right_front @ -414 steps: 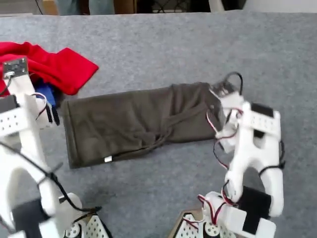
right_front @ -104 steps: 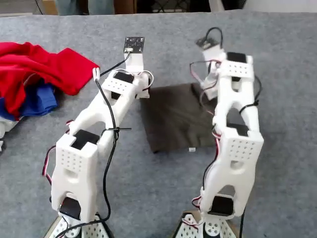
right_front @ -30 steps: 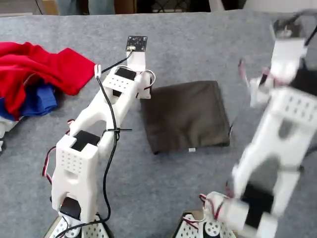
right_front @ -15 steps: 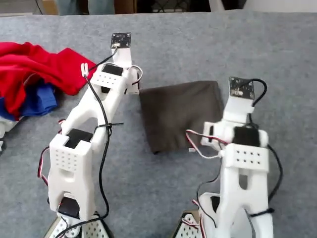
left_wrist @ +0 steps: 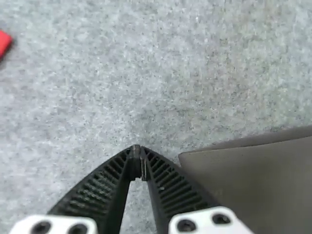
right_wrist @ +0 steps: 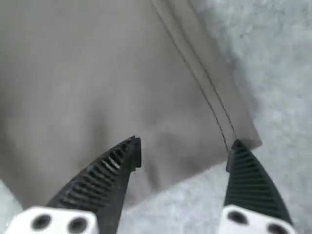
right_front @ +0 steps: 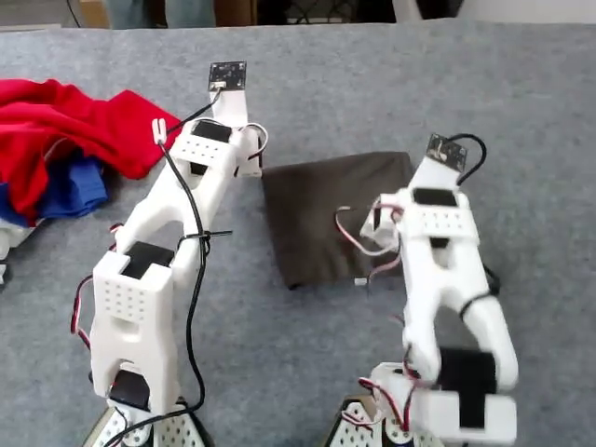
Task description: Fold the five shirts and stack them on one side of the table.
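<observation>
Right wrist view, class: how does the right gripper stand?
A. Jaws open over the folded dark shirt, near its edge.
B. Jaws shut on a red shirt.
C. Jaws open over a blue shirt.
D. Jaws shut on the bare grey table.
A: the right gripper has its jaws spread apart above the folded dark shirt, close to its seamed edge, with nothing between them.

A grey, felt-like table (right_front: 531, 112) spreads beneath and around the left gripper (left_wrist: 137, 155). Far beyond that gripper, past the table's edge, stand brown wooden furniture (right_front: 235, 11) and something white (right_front: 521, 9) against a dark strip of room.
</observation>
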